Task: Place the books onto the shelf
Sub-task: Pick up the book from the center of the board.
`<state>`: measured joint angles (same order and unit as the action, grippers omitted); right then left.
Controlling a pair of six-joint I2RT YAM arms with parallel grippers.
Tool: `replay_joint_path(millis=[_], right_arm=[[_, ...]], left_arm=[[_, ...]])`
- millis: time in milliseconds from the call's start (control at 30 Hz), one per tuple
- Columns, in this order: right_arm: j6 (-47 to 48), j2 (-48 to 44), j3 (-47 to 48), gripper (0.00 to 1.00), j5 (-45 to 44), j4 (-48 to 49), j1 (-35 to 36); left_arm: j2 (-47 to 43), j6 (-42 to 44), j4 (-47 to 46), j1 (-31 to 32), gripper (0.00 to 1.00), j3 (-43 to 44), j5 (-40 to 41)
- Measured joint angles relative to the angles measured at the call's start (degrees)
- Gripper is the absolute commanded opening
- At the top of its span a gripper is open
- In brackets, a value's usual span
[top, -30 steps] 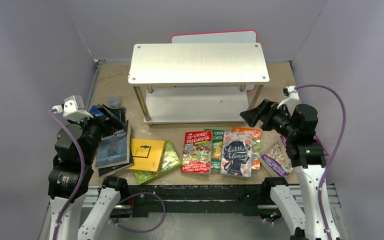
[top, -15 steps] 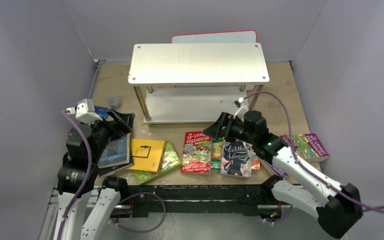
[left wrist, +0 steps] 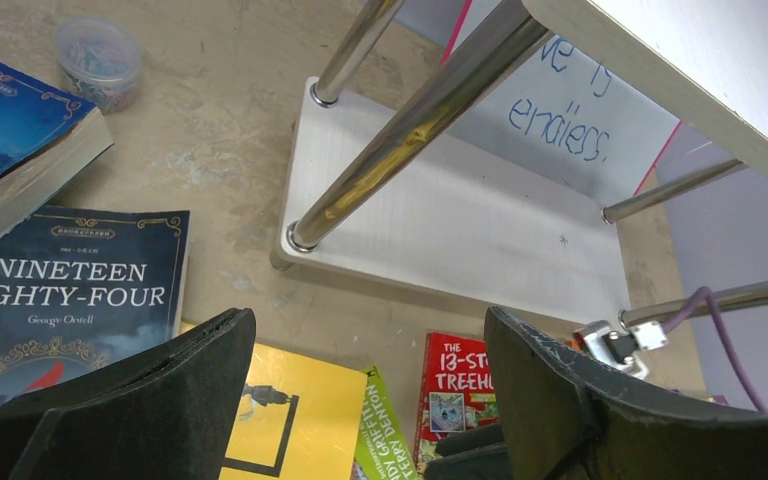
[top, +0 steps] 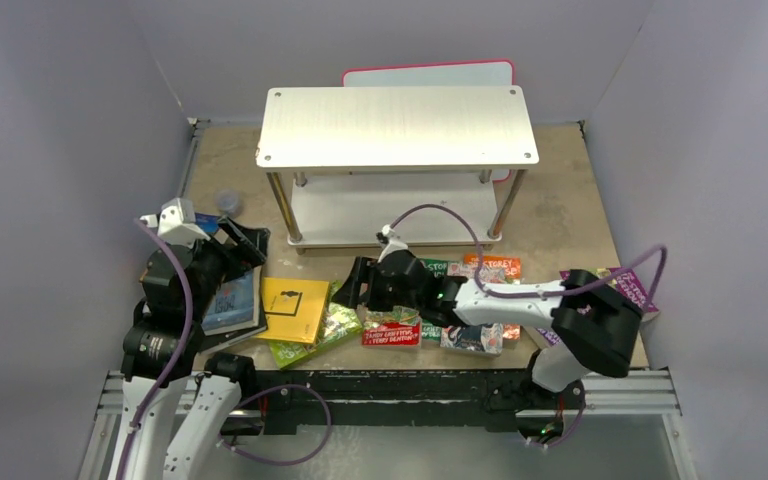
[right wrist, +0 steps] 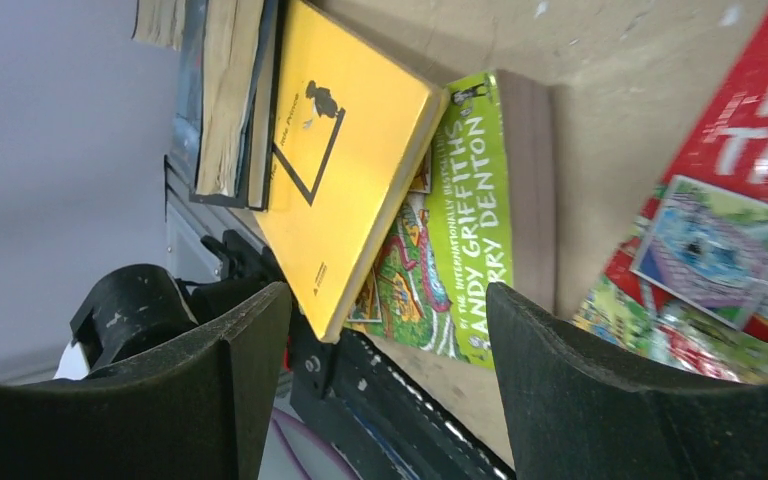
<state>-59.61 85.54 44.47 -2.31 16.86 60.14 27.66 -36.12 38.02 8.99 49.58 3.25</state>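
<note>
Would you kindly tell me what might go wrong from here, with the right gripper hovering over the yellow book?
1. The yellow book rests partly on the green book; the open right gripper may pinch both or slide the yellow one off.
2. The right arm stretches low across the red Treehouse book and could drag it out of place.
3. The open left gripper hangs nearby by Nineteen Eighty-Four; the arms might collide.

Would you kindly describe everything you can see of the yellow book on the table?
The yellow book is a closed paperback with a black outlined frame and small black figure on its cover. It lies cover up near the front edge of the table, one side resting on the green Treehouse book, beside the Nineteen Eighty-Four stack. No gripper touches it.
</note>
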Motion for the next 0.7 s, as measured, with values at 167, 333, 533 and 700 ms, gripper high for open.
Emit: replay_joint_path(millis=[167, 333, 533, 700], right_arm=[[-2.8, 8.9, 2.6, 0.66, 0.8, 5.1, 2.1], [-6.1, 16.0, 4.6, 0.61, 1.9, 9.8, 3.2], [-10.1, 21.1, 7.9, 0.54, 3.2, 13.6, 4.0], [-12.6, 24.0, 6.8, 0.27, 3.3, 20.6, 4.0]], left_arm=[[-0.1, 0.9, -0.1, 0.0, 0.84, 0.0, 1.2], [-0.1, 1.3, 0.7, 0.0, 0.84, 0.0, 2.2], [-0.1, 1.2, 1.6, 0.0, 0.84, 0.7, 2.6], [0.1, 1.2, 2.9, 0.0, 0.84, 2.0, 2.5]])
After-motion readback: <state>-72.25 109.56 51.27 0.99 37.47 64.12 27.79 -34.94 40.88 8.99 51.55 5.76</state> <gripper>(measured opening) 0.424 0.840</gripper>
